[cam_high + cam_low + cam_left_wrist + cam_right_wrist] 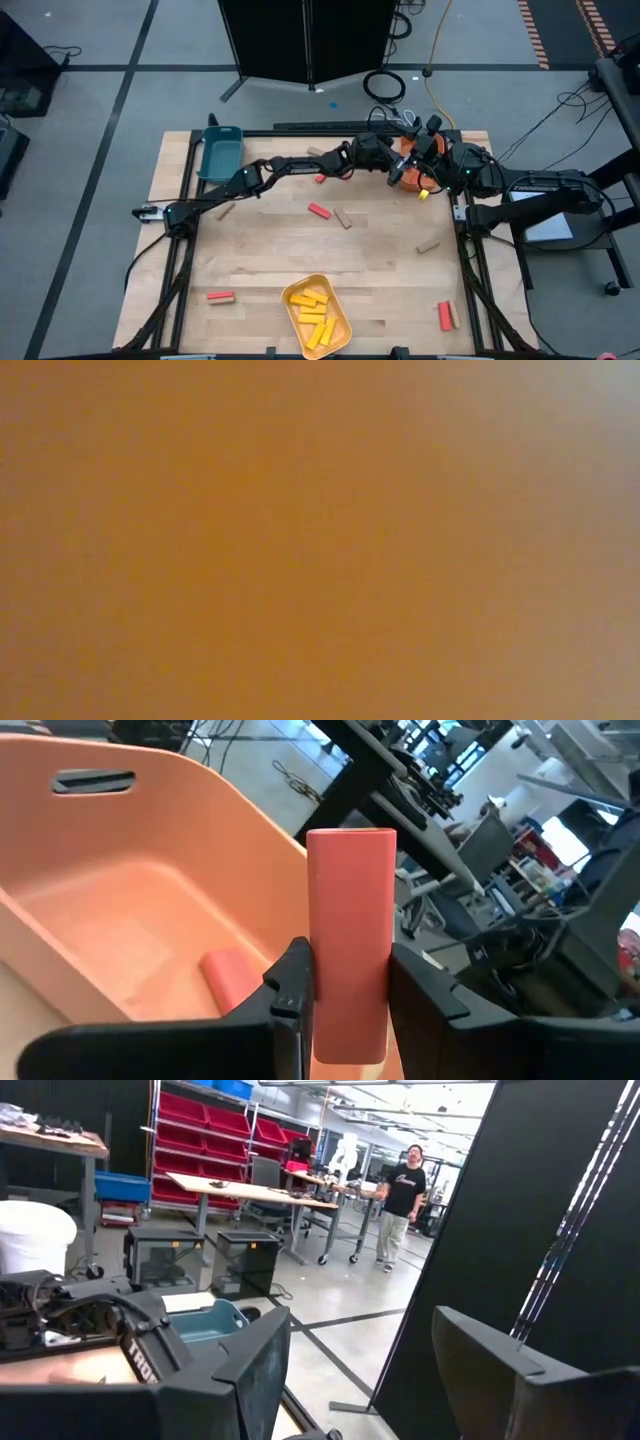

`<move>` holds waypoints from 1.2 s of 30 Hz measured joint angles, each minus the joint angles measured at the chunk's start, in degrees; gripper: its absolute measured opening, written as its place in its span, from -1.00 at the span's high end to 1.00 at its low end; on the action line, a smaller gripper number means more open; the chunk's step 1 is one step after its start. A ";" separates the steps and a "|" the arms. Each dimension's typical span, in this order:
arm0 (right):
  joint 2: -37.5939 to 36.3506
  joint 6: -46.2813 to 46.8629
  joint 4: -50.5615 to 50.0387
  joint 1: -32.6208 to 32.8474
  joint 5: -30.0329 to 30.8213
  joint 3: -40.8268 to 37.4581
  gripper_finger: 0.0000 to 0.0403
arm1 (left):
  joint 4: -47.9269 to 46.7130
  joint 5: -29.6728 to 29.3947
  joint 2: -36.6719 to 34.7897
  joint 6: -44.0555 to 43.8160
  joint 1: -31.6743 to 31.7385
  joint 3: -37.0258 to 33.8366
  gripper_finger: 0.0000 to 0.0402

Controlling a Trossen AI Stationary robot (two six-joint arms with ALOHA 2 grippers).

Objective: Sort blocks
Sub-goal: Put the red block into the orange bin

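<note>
My left gripper [398, 170] reaches across the table to the orange tray [408, 158] at the far right and is shut on a red block [350, 920]. In the left wrist view another red block [235, 978] lies flat on the floor of the orange tray [120, 870]. My right gripper [365, 1370] is open just behind that tray at the far right edge [430, 132] and holds nothing. More red blocks [320, 210] and tan blocks [343, 218] lie flat on the table. Several yellow blocks [312, 312] lie in the yellow tray [340, 300]. My left gripper pinches the red block between its two fingers [295, 985], which are on the near part of its two long sides [345, 1020]. The block's far end sticks out well past the fingertips. It is lifted clear, over the inside of the orange tray.
A teal tray [220, 150] stands at the far left corner. Loose blocks lie near the table's edges: red [220, 297], red [445, 315], tan [428, 245]. The low view shows only an orange blur. A person [405, 1190] stands far off in the room.
</note>
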 joint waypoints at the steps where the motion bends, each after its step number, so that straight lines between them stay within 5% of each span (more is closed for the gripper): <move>1: 0.00 0.24 0.00 0.00 0.00 0.00 -0.03 | 0.00 -0.54 0.00 0.05 -0.13 0.00 0.59; 12: 0.02 1.65 0.20 0.00 0.00 0.00 -0.03 | 0.04 -2.22 0.00 1.47 -0.19 0.00 0.57; 26: 0.02 1.59 0.17 0.00 0.00 0.00 -0.03 | 1.75 -1.34 0.17 5.56 -0.18 0.79 -0.06; 36: 0.02 1.41 0.13 0.00 0.00 0.00 -0.03 | 2.01 3.62 -0.43 6.01 0.87 0.79 -0.12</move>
